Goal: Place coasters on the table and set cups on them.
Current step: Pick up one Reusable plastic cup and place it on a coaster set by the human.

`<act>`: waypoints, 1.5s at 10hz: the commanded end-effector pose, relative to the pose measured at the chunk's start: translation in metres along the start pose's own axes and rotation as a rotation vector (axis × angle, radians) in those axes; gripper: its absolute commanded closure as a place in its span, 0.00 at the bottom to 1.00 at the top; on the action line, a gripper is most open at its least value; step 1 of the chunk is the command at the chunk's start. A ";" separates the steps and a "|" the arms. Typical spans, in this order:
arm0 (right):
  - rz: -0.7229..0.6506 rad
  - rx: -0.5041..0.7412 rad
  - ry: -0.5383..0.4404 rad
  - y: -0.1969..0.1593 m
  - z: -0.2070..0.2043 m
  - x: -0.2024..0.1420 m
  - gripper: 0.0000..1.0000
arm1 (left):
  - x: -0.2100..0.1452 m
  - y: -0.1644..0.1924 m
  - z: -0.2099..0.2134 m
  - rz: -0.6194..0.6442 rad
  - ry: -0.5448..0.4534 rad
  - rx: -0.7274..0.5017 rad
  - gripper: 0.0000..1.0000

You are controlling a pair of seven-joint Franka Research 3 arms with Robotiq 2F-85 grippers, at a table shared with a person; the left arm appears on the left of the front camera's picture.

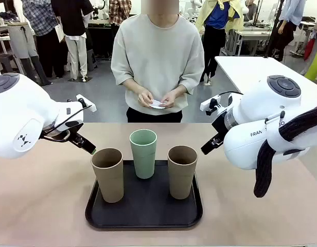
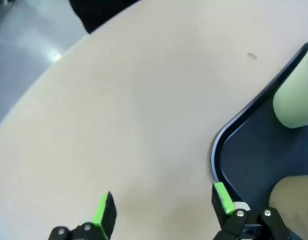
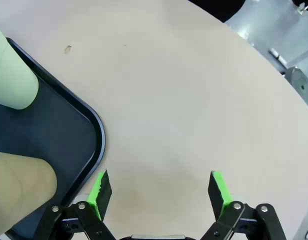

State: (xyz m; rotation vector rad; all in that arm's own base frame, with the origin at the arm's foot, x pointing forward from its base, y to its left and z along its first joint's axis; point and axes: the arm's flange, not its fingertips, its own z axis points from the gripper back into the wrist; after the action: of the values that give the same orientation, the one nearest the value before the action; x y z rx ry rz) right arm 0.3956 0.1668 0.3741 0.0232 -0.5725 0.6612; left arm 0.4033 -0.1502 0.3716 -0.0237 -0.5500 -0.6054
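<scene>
Tan and mint green, the three tall tapered cups [image 1: 143, 152] we see stand upright on the black tray [image 1: 143, 215] on the beige table [image 1: 40, 206], white coasters [image 1: 157, 104] are in the person's hands [image 1: 169, 99], and the left gripper [image 2: 162, 201] and right gripper [image 3: 159, 186] gape wide, empty.

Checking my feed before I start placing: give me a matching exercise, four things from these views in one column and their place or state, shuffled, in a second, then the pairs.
Column one:
1. mint green cup
2. coasters
3. left hand
4. tray

Column two:
A. held by the person at the far side
B. open, over the table beside the tray's edge
C. upright, at the back middle of the tray
D. black, lying on the table

Pairs: 1-C; 2-A; 3-B; 4-D.
</scene>
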 end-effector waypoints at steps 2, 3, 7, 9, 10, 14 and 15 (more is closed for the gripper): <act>0.000 0.000 0.000 0.000 0.000 0.000 0.00 | 0.000 0.000 0.000 0.000 0.000 0.000 0.00; 0.000 0.000 0.000 0.000 0.000 0.000 0.00 | 0.000 0.000 0.000 0.000 0.000 0.000 0.00; 0.000 0.000 0.000 0.000 0.000 0.000 0.00 | 0.000 0.000 0.000 0.000 0.000 0.000 0.00; 0.000 0.000 0.000 0.000 0.000 0.000 0.00 | 0.000 0.000 0.000 0.000 0.000 0.000 0.00; 0.000 0.000 0.000 0.000 0.000 0.000 0.00 | 0.000 0.000 0.000 0.000 0.000 0.000 0.00; 0.000 0.000 0.000 0.000 0.000 0.000 0.00 | 0.000 0.000 0.000 0.000 0.000 0.000 0.00; -0.009 -0.009 0.043 -0.010 0.007 0.006 0.00 | 0.000 0.000 0.000 0.000 0.000 0.000 0.00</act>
State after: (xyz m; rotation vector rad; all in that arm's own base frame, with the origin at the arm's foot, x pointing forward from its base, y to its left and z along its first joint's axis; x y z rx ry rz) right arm 0.3971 0.1647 0.3753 0.0210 -0.5627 0.6564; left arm 0.4033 -0.1503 0.3716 -0.0238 -0.5500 -0.6055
